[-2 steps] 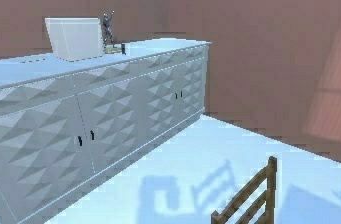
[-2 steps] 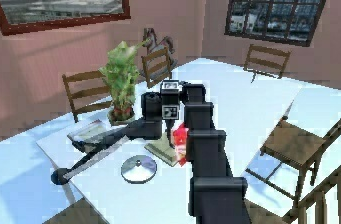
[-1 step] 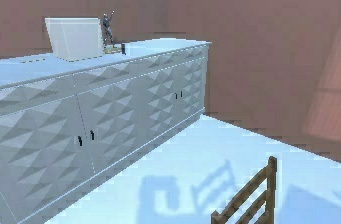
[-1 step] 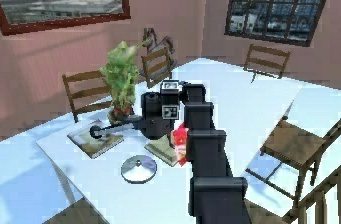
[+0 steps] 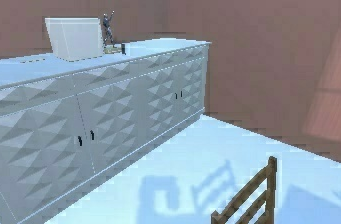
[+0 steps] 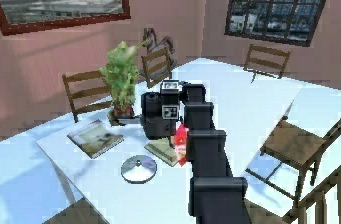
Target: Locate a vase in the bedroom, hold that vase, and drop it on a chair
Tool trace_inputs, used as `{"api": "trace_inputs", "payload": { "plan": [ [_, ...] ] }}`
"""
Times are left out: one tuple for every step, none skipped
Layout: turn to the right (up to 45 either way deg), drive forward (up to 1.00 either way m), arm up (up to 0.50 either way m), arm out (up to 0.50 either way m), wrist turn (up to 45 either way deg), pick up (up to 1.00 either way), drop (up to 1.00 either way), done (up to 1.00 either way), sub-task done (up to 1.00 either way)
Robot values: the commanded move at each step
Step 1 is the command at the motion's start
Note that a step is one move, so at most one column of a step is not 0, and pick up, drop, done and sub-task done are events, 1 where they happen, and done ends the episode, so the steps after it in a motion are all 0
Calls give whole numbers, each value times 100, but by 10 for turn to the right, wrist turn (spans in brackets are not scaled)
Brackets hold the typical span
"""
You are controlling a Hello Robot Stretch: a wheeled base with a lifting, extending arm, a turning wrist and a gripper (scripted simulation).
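Starting at the gripper [image 6: 158, 118]: its fingers merge with its dark body, so I cannot tell their state. Nor can I tell whether it holds anything, since things stand on the table [image 6: 248, 105] at and behind it. The arm [image 6: 210, 165] rises from the arm side view's bottom edge and lies over the table.

Just left of the arm stands a red-and-white item [image 6: 183, 142]. It is too small to confirm as the vase. A flat book [image 6: 163, 153] lies at its foot. A grey disc [image 6: 138, 170] lies near the table's front edge, left of the arm. A second book [image 6: 96, 138] lies further left. A potted plant [image 6: 121, 72] stands on the table behind the gripper.

A chair [image 6: 83, 90] stands at the table's far side, left of the plant. A second chair [image 6: 303, 140] stands at the table's right side. A painting [image 6: 58, 12] and a window [image 6: 276, 18] are on the pink walls.

In the forward view, a white sideboard [image 5: 98, 110] runs along the left. On top of it stand a white box [image 5: 75, 38] and, just right of the box, a small dark figure [image 5: 108, 30]. A third chair [image 5: 253, 200] shows at the bottom right.
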Motion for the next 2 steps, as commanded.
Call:
{"api": "trace_inputs", "payload": {
  "plan": [
    [0, 0, -30, 0, 0, 0, 0, 0, 0],
    [0, 0, 0, 0, 0, 100, 0, 0, 0]
  ]
}}
